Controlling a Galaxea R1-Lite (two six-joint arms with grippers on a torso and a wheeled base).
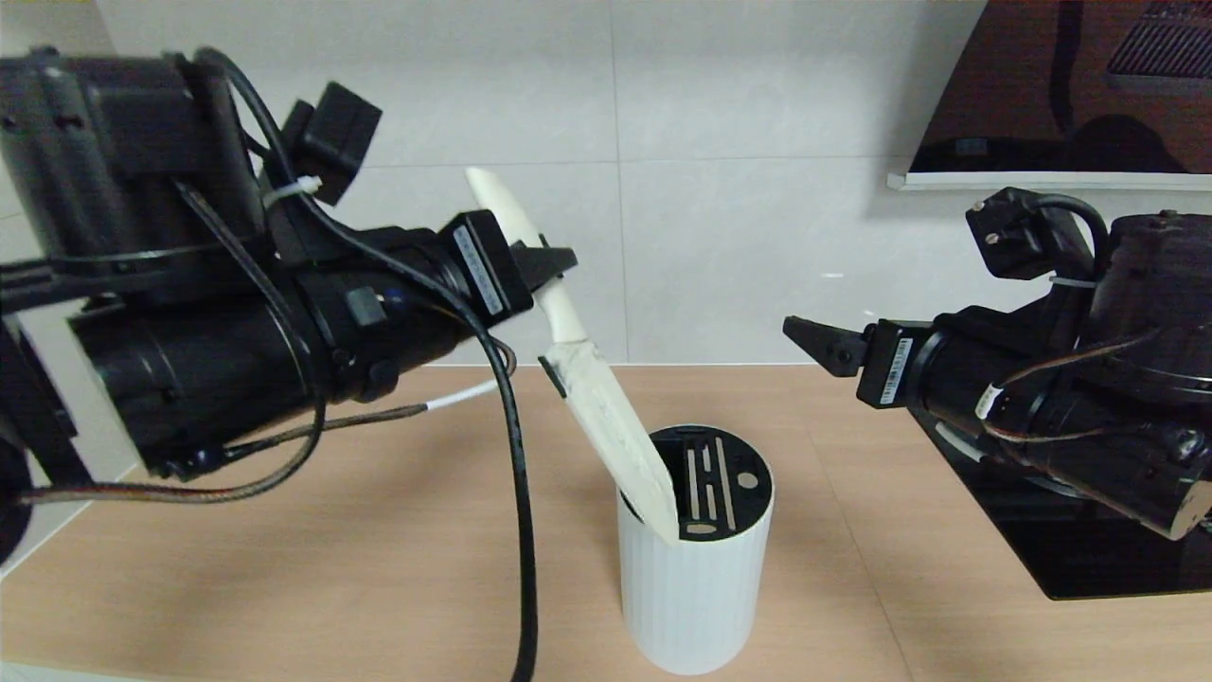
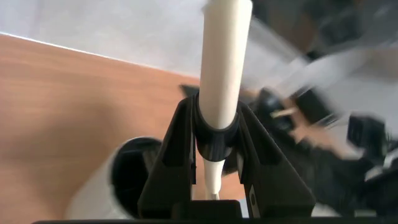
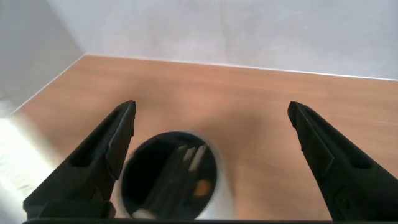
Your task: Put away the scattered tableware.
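The left gripper [image 1: 547, 268] is clamped on the pale handle of a white knife [image 1: 606, 426], a little left of centre in the head view, gripping just above where handle meets blade. Holding it that far back leaves the whole blade free to go into a slot, I'd say. The knife slants from upper left down to lower right. Its tip is at the near left rim of the knife holder [image 1: 696, 587], a white ribbed cylinder in the lower middle of the frame. Whether the tip touches the black top or hangs just over it, I cannot tell. The slots [image 1: 710, 483] lie a little right of the tip, so the blade looks too tilted and not yet lined up. The left arm comes in from the left edge, forearm roughly level.

The right gripper [image 1: 816, 343] hangs at centre right, jaws wide apart and holding nothing, likely waiting clear of the knife or ready to steady the cylinder. Its arm enters from the right edge, rising slightly toward the centre. The holder stands on a wooden counter [image 1: 284, 530], with a black cooktop [image 1: 1042, 549] at lower right.
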